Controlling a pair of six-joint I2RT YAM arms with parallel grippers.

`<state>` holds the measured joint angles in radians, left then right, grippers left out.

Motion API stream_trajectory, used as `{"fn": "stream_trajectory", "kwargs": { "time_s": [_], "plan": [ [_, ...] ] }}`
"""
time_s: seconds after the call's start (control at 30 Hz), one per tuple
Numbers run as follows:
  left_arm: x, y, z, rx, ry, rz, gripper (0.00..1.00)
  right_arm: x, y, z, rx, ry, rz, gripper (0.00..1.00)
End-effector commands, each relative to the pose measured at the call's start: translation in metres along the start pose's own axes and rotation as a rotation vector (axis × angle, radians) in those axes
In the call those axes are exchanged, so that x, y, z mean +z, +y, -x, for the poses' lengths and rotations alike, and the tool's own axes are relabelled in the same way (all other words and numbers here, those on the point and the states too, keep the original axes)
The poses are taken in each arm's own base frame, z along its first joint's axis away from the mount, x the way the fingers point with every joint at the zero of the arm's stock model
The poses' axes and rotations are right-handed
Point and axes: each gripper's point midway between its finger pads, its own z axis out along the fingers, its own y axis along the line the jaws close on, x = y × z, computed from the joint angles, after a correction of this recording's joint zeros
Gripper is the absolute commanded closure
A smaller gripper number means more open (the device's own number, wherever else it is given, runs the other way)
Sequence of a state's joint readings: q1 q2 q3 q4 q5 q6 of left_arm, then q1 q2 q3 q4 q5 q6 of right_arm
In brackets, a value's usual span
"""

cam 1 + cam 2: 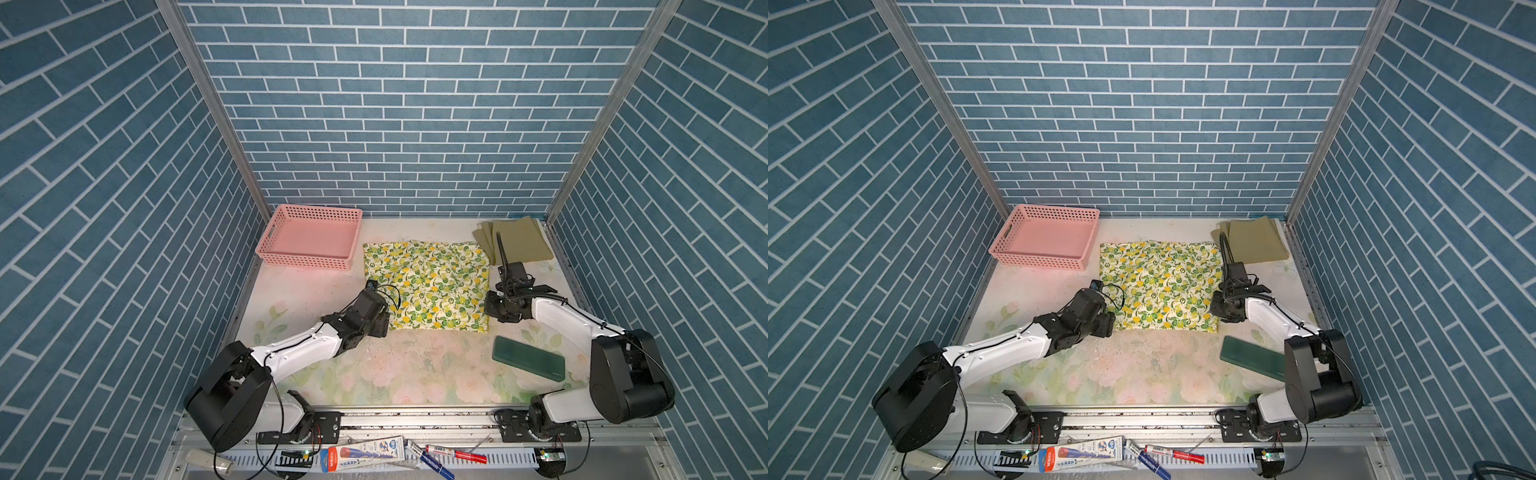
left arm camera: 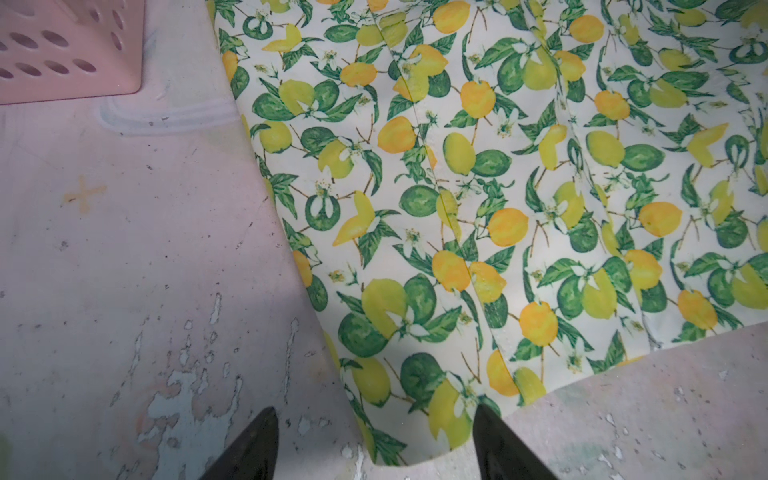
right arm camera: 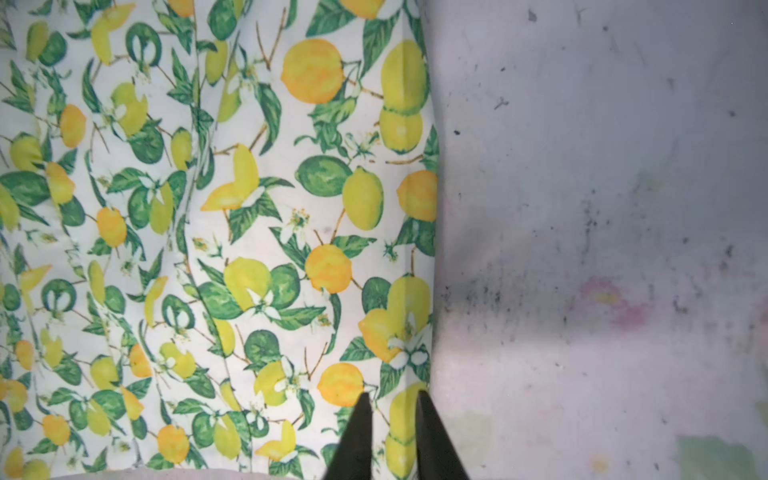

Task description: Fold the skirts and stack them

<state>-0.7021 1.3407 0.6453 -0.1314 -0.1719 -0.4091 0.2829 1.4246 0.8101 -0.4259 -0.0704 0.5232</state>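
The lemon-print skirt (image 1: 428,286) (image 1: 1163,286) lies spread flat in the middle of the table. The olive green skirt (image 1: 515,243) (image 1: 1254,241) lies folded at the back right corner. My left gripper (image 2: 374,415) is open, and its fingers straddle the near left corner of the lemon skirt (image 2: 498,187). My right gripper (image 3: 393,394) is at the right edge of the lemon skirt (image 3: 208,208). Its jaws stand narrowly apart with a strip of that edge between them. The cloth lies flat there, and whether it is pinched cannot be told.
A pink perforated basket (image 1: 299,259) stands at the back left, next to the lemon skirt. A dark green flat block (image 1: 528,357) lies near the front right, by the right arm. Pens and a tube (image 1: 453,453) lie on the front rail.
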Motion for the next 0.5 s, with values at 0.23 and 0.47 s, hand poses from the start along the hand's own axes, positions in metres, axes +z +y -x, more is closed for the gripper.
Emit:
{"fn": "stream_trajectory", "kwargs": {
  "time_s": [0.23, 0.47],
  "plan": [
    [0.001, -0.003, 0.003, 0.000, 0.001, -0.001, 0.26, 0.031, -0.014, -0.029, 0.023, 0.093, -0.036, 0.66],
    [0.003, -0.002, 0.000, -0.001, 0.004, 0.002, 0.25, 0.017, -0.009, -0.014, 0.017, 0.028, -0.021, 1.00]
  ]
}}
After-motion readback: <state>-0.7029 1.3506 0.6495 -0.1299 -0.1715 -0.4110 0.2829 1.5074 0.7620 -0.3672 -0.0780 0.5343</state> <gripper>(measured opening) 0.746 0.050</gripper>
